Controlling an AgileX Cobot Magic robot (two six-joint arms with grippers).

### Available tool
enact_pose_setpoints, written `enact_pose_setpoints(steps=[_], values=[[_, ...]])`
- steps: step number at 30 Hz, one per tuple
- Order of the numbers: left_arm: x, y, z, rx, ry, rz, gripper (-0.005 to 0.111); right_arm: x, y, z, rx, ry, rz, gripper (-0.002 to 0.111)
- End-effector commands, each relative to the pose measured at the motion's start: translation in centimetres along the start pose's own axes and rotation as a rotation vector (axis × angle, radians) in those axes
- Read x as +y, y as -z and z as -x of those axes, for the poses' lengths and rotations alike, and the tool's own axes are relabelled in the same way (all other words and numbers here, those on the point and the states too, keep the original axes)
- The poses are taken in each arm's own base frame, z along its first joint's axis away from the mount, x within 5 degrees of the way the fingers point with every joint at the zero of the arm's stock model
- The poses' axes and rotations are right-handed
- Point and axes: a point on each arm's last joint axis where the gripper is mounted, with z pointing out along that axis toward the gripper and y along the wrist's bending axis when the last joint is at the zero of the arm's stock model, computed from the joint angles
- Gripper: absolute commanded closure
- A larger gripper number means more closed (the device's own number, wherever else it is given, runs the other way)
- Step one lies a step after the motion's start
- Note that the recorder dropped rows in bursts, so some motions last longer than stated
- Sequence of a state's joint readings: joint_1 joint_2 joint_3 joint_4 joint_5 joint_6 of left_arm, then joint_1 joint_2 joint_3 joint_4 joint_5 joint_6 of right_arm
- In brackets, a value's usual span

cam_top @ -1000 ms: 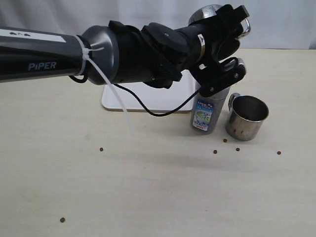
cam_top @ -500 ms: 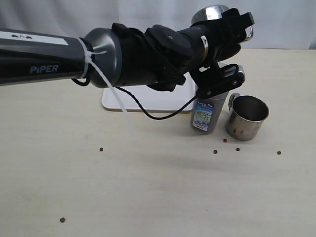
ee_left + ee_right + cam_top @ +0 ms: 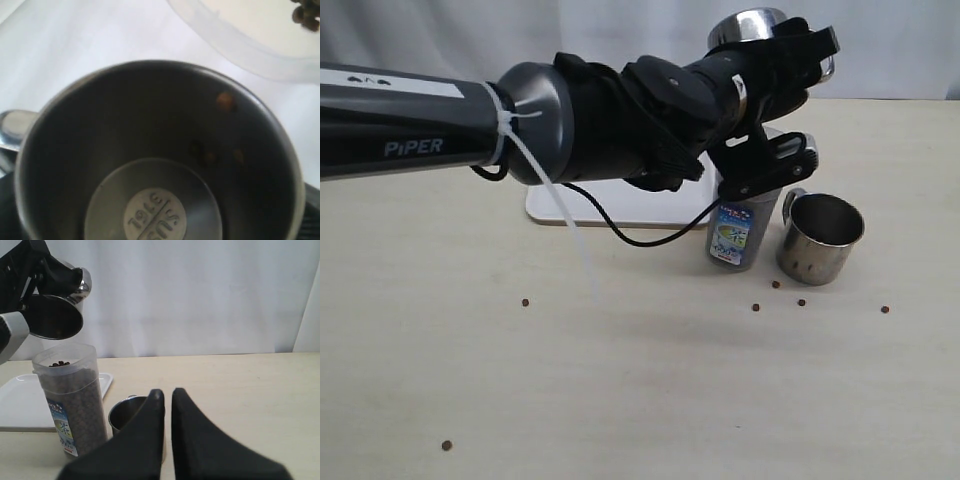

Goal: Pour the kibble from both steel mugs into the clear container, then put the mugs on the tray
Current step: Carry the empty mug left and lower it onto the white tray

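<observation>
I pinch the steel mug (image 3: 752,24) in the left gripper (image 3: 786,52), barely shifted above the clear container (image 3: 739,228); little kibble (image 3: 226,101) left, so the pour is done. Right gripper (image 3: 167,396) is pressed together.

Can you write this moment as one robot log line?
left gripper: steel mug tipped over clear container | mug: almost empty | right gripper: shut | second mug: on table

In the black left tool (image 3: 788,62), the cylindrical steel mug (image 3: 752,26) is mirror-silver outside and dark grey inside, flecked with small round brown kibble pellets (image 3: 226,101). Below that tool, the tall translucent plastic jar (image 3: 740,230) shows dark brown fill and a blue, white and red label. Near the tool, the second steel mug (image 3: 820,238) is silver, the flat plastic tray (image 3: 610,205) white, the bench (image 3: 640,380) pale beige.
</observation>
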State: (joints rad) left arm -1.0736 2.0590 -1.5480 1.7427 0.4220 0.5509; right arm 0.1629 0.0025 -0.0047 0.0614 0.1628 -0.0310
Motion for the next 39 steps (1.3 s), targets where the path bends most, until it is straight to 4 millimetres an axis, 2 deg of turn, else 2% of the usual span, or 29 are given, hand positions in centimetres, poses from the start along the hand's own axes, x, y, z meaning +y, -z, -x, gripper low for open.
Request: enact_pose_setpoints(steps=[1, 11, 14, 17, 20, 21, 24, 25, 29, 31, 35, 36, 39], values=[[0.7, 0.3, -0.4, 0.018, 0.005, 0.013, 0.107, 0.0, 0.0, -0.1, 0.003, 0.001, 0.004, 0.104], [0.5, 0.3, -0.6, 0.041, 0.065, 0.0, 0.107, 0.0, 0.0, -0.1, 0.003, 0.001, 0.004, 0.104], [0.5, 0.3, -0.7, 0.049, 0.145, -0.002, 0.107, 0.0, 0.0, -0.1, 0.003, 0.001, 0.004, 0.104], [-0.1, 0.1, -1.3, 0.072, 0.287, -0.014, 0.107, 0.0, 0.0, -0.1, 0.003, 0.001, 0.004, 0.104], [-0.8, -0.1, -2.7, 0.081, 0.412, -0.015, 0.107, 0.0, 0.0, -0.1, 0.003, 0.001, 0.004, 0.104], [-1.5, -0.1, -3.8, 0.051, 0.528, -0.034, 0.107, 0.0, 0.0, -0.1, 0.003, 0.001, 0.004, 0.104], [-2.1, 0.3, -5.6, 0.005, 0.692, -0.037, 0.107, 0.0, 0.0, -0.1, 0.003, 0.001, 0.004, 0.104], [-2.7, 0.3, -6.7, -0.02, 0.803, -0.04, 0.107, 0.0, 0.0, -0.1, 0.003, 0.001, 0.004, 0.104], [-4.1, -0.1, -7.8, -0.079, 1.064, -0.049, 0.107, 0.0, 0.0, -0.1, 0.003, 0.001, 0.004, 0.104], [-5.1, -0.3, -7.8, -0.098, 1.123, -0.061, 0.107, 0.0, 0.0, -0.1, 0.003, 0.001, 0.004, 0.104], [-10.4, -0.8, -8.1, -0.104, 1.34, -0.143, 0.107, 0.0, 0.0, -0.1, 0.003, 0.001, 0.004, 0.104], [-12.4, -0.8, -8.2, -0.117, 1.449, -0.146, 0.107, 0.0, 0.0, -0.1, 0.003, 0.001, 0.004, 0.104], [-15.8, -0.4, -8.7, -0.185, 1.741, -0.09, 0.107, 0.0, 0.0, -0.1, 0.003, 0.001, 0.004, 0.104]])
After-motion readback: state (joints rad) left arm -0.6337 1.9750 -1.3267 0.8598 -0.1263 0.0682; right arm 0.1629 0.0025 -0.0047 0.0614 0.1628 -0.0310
